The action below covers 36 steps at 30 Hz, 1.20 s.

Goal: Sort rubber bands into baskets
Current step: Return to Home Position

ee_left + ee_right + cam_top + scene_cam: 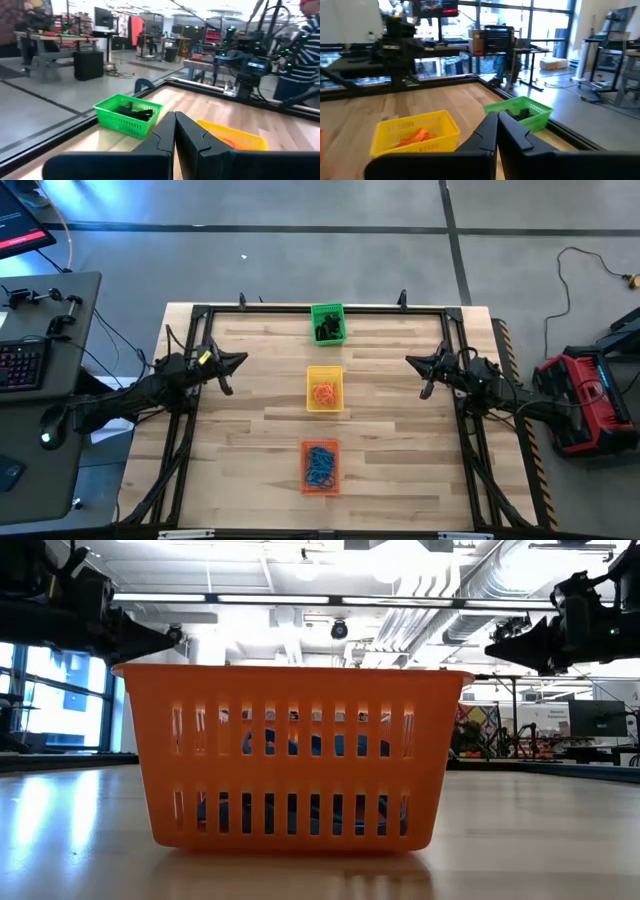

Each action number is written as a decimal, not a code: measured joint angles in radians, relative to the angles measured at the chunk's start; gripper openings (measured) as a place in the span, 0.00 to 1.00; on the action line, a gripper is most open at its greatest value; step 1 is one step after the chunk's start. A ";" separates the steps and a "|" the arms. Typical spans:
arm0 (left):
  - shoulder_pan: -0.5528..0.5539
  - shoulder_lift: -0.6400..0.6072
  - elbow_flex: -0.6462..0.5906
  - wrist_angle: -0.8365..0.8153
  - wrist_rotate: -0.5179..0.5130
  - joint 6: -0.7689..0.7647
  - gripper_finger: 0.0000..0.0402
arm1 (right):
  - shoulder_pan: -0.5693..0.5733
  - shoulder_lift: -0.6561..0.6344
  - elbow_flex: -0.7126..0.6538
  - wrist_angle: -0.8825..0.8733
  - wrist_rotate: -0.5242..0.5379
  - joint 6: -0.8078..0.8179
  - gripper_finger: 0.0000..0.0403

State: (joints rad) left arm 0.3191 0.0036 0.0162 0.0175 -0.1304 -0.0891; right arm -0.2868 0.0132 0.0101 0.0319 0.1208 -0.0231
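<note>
The yellow basket (324, 369), green basket (327, 307) and orange basket (320, 443) are small rectangular tubs of thin plastic, their walls cut into narrow upright slots; they stand in a row on the pale, planked wooden table (400, 470), each holding a loose tangle of thin rubber loops. The left gripper (238, 362) hangs above the table's left side, its two dark, angular fingers pressed flat together with nothing between them; the right gripper (412, 362) faces it from the right side, fingers likewise closed on nothing, the two sets of tips well apart. The yellow basket lies between the tips, just off their line, with the orange rubber bands (324, 392) crumpled inside; the green basket sits ahead and to the left of the left gripper, ahead and to the right of the right gripper, holding the black rubber bands (328, 331); the orange basket is ahead and to the left gripper's right, farthest from both, with the blue rubber bands (320, 467) visible through its slots. The left arm (150, 390) and right arm (510, 395) each reach inward from a side edge of the table, the last link about level.
</note>
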 joint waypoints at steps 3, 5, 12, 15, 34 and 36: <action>0.000 0.000 0.000 -0.001 0.030 -0.015 0.00 | -0.026 0.001 0.000 0.001 0.013 -0.001 0.00; 0.000 0.000 0.000 -0.005 0.049 -0.037 0.00 | -0.044 0.001 0.000 0.002 0.018 -0.007 0.00; 0.000 0.010 0.000 -0.011 0.078 -0.019 0.00 | -0.088 0.001 0.000 0.002 0.018 -0.045 0.00; 0.000 0.024 -0.001 -0.013 0.086 0.000 0.00 | -0.093 0.002 0.000 0.002 0.015 -0.046 0.00; 0.000 0.033 -0.001 -0.012 0.086 0.013 0.00 | -0.093 0.002 0.000 0.002 0.011 -0.045 0.00; 0.000 0.033 -0.001 -0.011 0.086 0.013 0.00 | -0.093 0.002 0.000 0.002 0.011 -0.045 0.00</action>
State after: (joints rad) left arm 0.3191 0.0364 0.0154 0.0062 -0.0444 -0.0757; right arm -0.3794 0.0147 0.0101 0.0338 0.1314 -0.0685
